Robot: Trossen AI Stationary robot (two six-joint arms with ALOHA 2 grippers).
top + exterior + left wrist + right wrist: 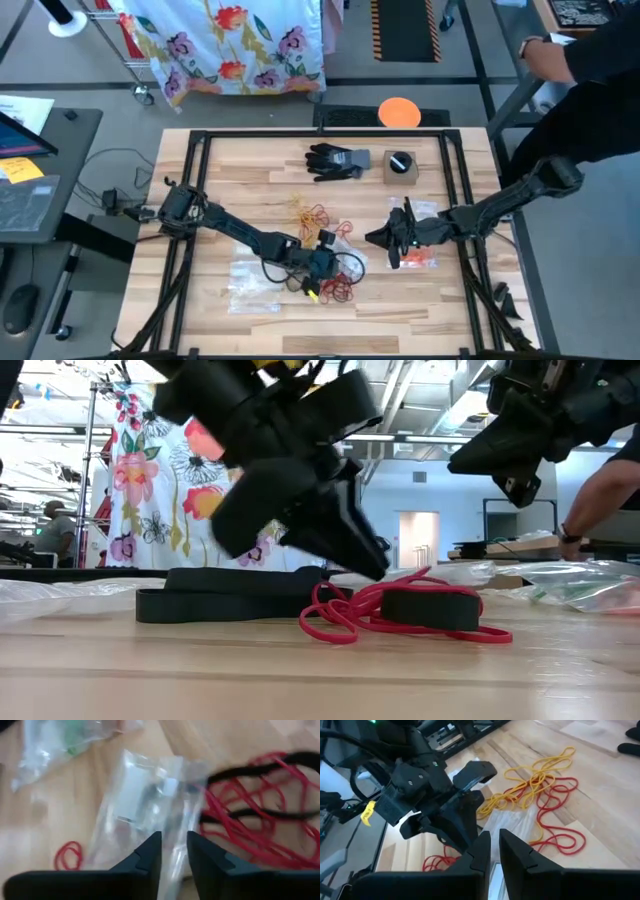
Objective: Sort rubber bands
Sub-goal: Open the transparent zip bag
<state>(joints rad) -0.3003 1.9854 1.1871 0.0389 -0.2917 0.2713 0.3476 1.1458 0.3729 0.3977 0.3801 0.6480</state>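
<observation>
smooth wood table point(250, 180), seemingly glossy plastic bag point(145, 805)

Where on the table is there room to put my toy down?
Bare wood lies left of the black glove, and along the near edge below the bags. The middle is crowded: rubber bands, clear bags, left gripper, right gripper.

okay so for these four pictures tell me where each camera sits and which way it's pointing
High view: overhead, looking straight down on the table; both arms show, plus the black glove.
Low view: at tabletop height, looking level across at red rubber bands; the left gripper comes in from above.
Left wrist view: on the left arm, looking past its fingers at a clear plastic bag.
Right wrist view: on the right arm, looking past its fingers at yellow rubber bands.
Shared: the right wrist and low views both show the left gripper.
</observation>
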